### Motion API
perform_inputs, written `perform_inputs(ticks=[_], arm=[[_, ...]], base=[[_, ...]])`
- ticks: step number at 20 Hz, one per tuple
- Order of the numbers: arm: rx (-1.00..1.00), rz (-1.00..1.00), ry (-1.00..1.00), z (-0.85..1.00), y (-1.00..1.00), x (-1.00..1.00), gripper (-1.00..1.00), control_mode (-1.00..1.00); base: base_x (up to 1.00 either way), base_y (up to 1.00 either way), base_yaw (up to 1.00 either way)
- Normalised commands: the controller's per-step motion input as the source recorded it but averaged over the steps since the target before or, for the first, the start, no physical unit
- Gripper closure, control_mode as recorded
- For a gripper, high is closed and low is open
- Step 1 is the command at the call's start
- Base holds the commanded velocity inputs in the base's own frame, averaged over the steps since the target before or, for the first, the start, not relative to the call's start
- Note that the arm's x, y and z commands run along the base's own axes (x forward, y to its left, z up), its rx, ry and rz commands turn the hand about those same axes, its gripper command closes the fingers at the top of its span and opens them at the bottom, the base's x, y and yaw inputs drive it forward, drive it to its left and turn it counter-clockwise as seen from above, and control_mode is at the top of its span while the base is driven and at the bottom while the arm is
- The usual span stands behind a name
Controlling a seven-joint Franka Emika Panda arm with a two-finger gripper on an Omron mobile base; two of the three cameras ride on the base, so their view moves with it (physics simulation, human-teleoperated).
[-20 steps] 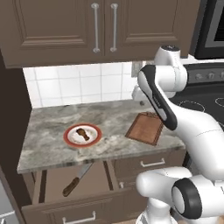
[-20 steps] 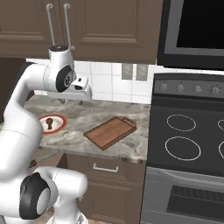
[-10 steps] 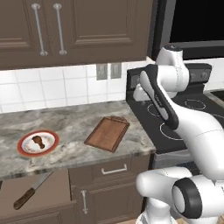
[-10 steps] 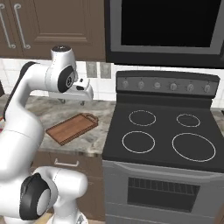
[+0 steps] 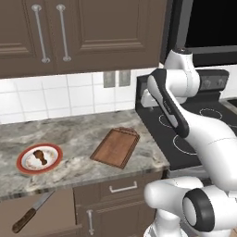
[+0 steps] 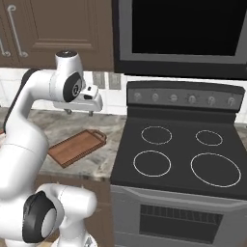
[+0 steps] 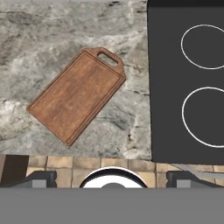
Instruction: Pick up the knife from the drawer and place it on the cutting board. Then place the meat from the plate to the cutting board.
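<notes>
The knife (image 5: 33, 213) lies slantwise in the open drawer (image 5: 58, 209) at the lower left, dark handle toward the front. On the counter above it stands the orange-rimmed plate (image 5: 21, 162) with the small brown meat (image 5: 40, 156) on it. The reddish cutting board (image 5: 115, 147) (image 6: 77, 147) (image 7: 76, 101) lies bare on the counter near the stove, handle tab toward the wall. My gripper (image 6: 78, 113) (image 7: 112, 179) hangs open and empty high above the counter, over the board's stove-side end, far from the knife and plate.
A black stove (image 6: 183, 159) (image 7: 188, 78) with round burner rings adjoins the grey marble counter (image 5: 78, 132) on the right. Dark upper cabinets (image 5: 83, 32) and a microwave (image 6: 183, 38) hang above. Closed drawer fronts (image 5: 122, 187) sit below the board.
The base has driven to the right, so both base views have shifted: the stove has come into view and the plate and drawer have slid left. The arm keeps its pose.
</notes>
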Motion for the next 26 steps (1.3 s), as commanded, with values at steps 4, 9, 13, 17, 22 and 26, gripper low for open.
perform_inputs(ticks=[4,9,13,17,22,26], arm=[[0.00,0.00,0.00,0.00,0.00,0.00,-1.00,1.00],[0.00,0.00,0.00,0.00,0.00,0.00,-1.00,1.00],[0.00,0.00,0.00,0.00,0.00,0.00,-1.00,1.00],[0.00,0.00,0.00,0.00,0.00,0.00,-1.00,1.00],[0.00,0.00,0.00,0.00,0.00,0.00,-1.00,1.00],[0.00,0.00,0.00,0.00,0.00,0.00,-1.00,1.00]], base=[[0.21,0.17,0.05],[0.23,0.35,0.05],[0.23,0.39,0.04],[0.38,0.13,0.04],[0.43,0.00,0.02],[0.40,0.00,0.03]])
